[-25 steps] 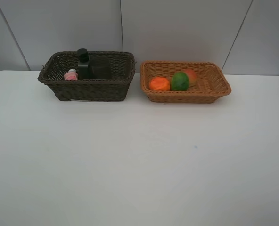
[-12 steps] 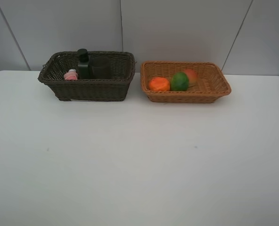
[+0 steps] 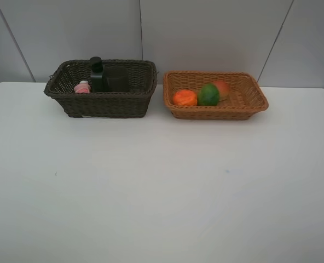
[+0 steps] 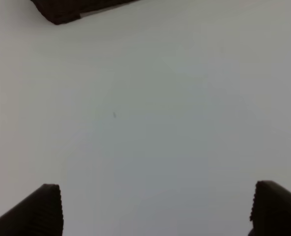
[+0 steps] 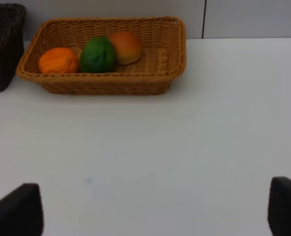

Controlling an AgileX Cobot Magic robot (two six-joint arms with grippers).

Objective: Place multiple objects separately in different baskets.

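The dark brown basket (image 3: pixel 104 104) stands at the back left and holds the dark green pump bottle (image 3: pixel 97 74), the small pink bottle (image 3: pixel 82 87) and a dark cup-like shape (image 3: pixel 118 78). The light tan basket (image 3: pixel 244 101) at the back right holds the orange tangerine (image 3: pixel 185 97), the green fruit (image 3: pixel 208 95) and the peach (image 3: pixel 222 87); all three show in the right wrist view too, in the tan basket (image 5: pixel 155 73). No arm shows in the exterior view. My left gripper (image 4: pixel 155 211) and right gripper (image 5: pixel 155 211) are open and empty over bare table.
The white table (image 3: pixel 162 181) spreads in front of both baskets. A grey panelled wall (image 3: pixel 206 33) rises right behind them. A corner of the dark basket (image 4: pixel 62 12) shows in the left wrist view.
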